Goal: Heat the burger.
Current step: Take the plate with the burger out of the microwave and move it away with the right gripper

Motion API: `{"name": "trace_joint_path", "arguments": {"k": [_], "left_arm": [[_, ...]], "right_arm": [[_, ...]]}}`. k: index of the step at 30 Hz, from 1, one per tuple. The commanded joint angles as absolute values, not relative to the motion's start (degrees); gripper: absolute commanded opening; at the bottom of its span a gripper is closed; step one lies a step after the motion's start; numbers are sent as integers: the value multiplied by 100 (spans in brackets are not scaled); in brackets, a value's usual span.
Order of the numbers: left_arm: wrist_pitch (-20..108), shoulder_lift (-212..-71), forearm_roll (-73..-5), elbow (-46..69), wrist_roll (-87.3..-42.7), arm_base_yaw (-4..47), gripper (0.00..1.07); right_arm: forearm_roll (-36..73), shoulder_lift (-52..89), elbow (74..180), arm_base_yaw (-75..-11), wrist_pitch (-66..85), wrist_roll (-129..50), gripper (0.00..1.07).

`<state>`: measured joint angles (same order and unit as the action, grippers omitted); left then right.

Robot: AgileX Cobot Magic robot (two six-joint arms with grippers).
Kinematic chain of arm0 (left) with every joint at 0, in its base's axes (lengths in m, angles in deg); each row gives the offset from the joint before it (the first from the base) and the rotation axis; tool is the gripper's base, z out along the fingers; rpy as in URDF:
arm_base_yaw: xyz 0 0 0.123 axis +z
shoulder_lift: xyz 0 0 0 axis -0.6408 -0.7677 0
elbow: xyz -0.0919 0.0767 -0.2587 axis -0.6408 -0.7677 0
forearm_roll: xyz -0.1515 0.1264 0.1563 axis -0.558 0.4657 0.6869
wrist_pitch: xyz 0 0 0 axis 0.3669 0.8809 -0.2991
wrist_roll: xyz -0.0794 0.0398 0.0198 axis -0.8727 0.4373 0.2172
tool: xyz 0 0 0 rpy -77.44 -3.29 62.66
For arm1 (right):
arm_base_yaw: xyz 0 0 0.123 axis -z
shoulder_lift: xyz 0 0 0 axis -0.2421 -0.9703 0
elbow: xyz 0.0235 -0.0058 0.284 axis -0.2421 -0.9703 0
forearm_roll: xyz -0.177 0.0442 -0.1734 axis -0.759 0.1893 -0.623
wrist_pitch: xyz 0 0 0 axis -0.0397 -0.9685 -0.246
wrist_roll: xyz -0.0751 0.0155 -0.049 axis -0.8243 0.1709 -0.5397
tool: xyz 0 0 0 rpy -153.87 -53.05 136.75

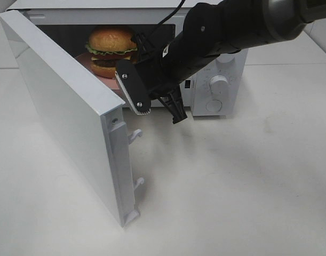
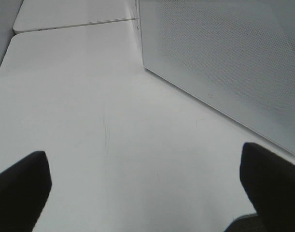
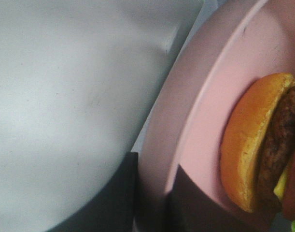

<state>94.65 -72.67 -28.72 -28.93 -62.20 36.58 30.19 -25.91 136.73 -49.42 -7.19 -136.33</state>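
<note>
Inside the microwave [image 1: 216, 90], our burger [image 1: 111, 49] sits on the pink plate [image 1: 98, 69]. Our right gripper [image 1: 154, 101] seems clamped on the plate's near rim, burger just beyond it. Left gripper [image 2: 147, 193] hangs apart, well away.

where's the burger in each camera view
Exterior high: burger upper left of centre, inside the open microwave, on the pink plate.
Left wrist: not in it.
Right wrist: burger at the right edge, on its side.
Shared landmark: the pink plate.
</note>
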Motion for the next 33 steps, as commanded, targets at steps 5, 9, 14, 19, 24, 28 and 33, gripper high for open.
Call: {"name": "trace_joint_path", "arguments": {"k": [5, 9, 14, 19, 24, 28, 33], "left_arm": [[9420, -7175, -2917, -2910, -6231, 3664, 100], [9420, -7175, -2917, -2910, -6231, 3664, 100], [9420, -7175, -2917, -2910, -6231, 3664, 100], [9420, -7175, -2917, -2910, -6231, 3664, 100], [9420, -7175, -2917, -2910, -6231, 3664, 100], [9420, -7175, -2917, -2910, -6231, 3664, 100], [9420, -7175, -2917, -2910, -6231, 3664, 100]], "right_arm": [[3300, -2029, 13272, -4821, -283, -14023, 0], [3300, -1749, 12934, -4804, -272, -14051, 0], [3317, -1445, 12527, -4804, -260, -14051, 0], [3329, -1141, 12103, -4816, -260, -14051, 0], [3426, -855, 11702, -4890, -243, -14051, 0], [3426, -683, 11473, -4924, -238, -14051, 0], [3414, -385, 11141, -5091, -232, -14045, 0]]}}
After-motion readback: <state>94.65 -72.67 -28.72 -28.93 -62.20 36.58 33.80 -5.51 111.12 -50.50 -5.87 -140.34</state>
